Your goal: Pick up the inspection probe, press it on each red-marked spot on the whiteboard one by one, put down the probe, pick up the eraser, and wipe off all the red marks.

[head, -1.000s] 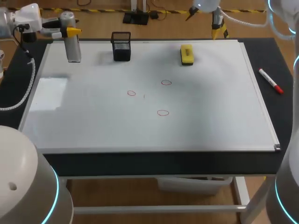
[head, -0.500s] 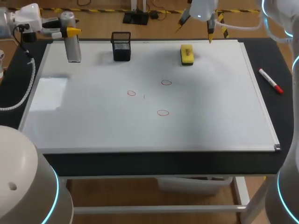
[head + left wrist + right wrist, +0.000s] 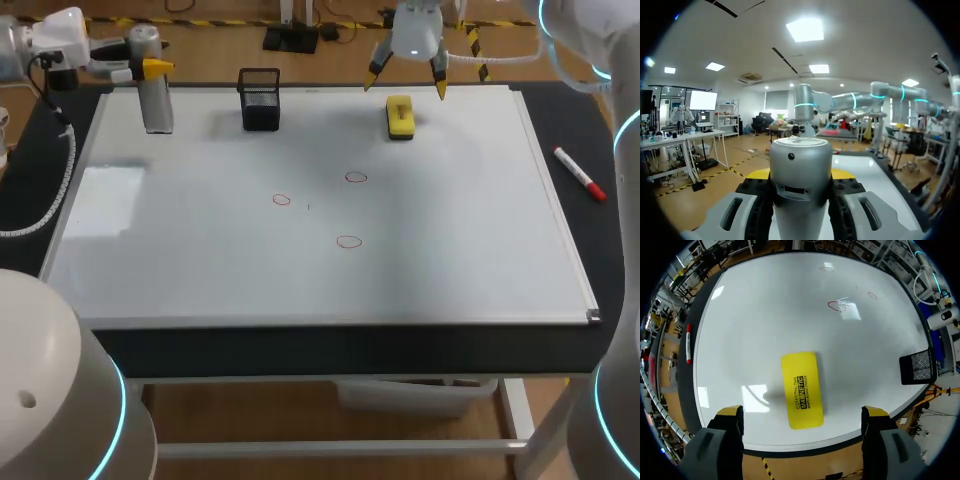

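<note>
Head view, clock positions read on the board face with 12 at the far edge. A white rectangular whiteboard (image 3: 470, 260) covers most of a dark tabletop (image 3: 565, 110).

Left gripper (image 3: 152, 68), at the 10 o'clock corner: fingers closed against opposite sides of a silver cylindrical inspection probe (image 3: 157, 108), which stands upright. Its base hangs clear of the board. In the left wrist view the probe fills the gap between the two black finger pads (image 3: 760, 205), both pressed to its barrel.

A black wire-mesh pen cup (image 3: 260, 98) stands on the board at 11 o'clock, near the probe but apart from it. A yellow block eraser (image 3: 400, 116) lies flat on the board between 12 and 1 o'clock.

Right gripper (image 3: 406, 82): hangs above the eraser, fingers spread wide and holding nothing. In the right wrist view the eraser lies under and between the two yellow tips (image 3: 731, 411), clear of both.

Three small red ring marks lie near the board's centre, well apart: one ring (image 3: 281, 200) at 9 o'clock of the group, one ring (image 3: 356, 177) at 12 o'clock, one ring (image 3: 348, 241) at 6 o'clock.

A white marker pen with a red cap (image 3: 580, 174) lies on the tabletop just off the board's 3 o'clock edge
</note>
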You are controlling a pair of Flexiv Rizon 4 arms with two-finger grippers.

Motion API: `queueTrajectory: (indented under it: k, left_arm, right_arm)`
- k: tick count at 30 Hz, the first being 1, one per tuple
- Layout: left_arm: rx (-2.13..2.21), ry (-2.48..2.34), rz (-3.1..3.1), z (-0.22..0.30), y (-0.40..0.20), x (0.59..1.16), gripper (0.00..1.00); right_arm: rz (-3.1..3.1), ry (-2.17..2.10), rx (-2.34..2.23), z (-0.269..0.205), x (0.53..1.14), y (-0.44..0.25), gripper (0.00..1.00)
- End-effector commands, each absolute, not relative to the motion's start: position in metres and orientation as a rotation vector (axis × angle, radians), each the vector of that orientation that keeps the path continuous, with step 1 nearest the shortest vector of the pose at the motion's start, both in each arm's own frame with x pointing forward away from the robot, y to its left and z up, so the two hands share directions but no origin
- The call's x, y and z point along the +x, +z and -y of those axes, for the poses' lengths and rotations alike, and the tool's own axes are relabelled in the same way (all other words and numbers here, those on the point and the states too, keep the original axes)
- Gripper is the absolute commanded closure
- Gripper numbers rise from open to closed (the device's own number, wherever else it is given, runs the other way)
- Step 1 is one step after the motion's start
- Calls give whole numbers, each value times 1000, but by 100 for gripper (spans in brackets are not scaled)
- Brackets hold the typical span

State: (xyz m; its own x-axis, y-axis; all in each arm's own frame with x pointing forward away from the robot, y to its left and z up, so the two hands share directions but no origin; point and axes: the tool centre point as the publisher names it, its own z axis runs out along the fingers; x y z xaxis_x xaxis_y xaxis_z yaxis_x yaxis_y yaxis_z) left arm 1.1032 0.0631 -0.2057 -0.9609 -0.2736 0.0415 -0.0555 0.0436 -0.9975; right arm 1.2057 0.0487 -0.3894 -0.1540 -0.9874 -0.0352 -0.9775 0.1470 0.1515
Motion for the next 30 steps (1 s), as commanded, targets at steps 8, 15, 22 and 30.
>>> queueTrajectory:
  k: [8,15,22,30]
  left_arm:
    - [-344,-2037,-2144,-62,-204,1102,100]
    - [-344,-2037,-2144,-62,-204,1102,100]
    - [-344,-2037,-2144,-62,-204,1102,100]
    - [-344,-2037,-2144,-62,-204,1102,100]
  right_arm:
    - [2293,-259,2060,-51,1202,-414,0]
    - [2265,-251,2095,-51,1200,-419,0]
    - [2217,-240,2131,-55,1200,-423,0]
    - [2184,-224,2134,-53,1201,-425,0]
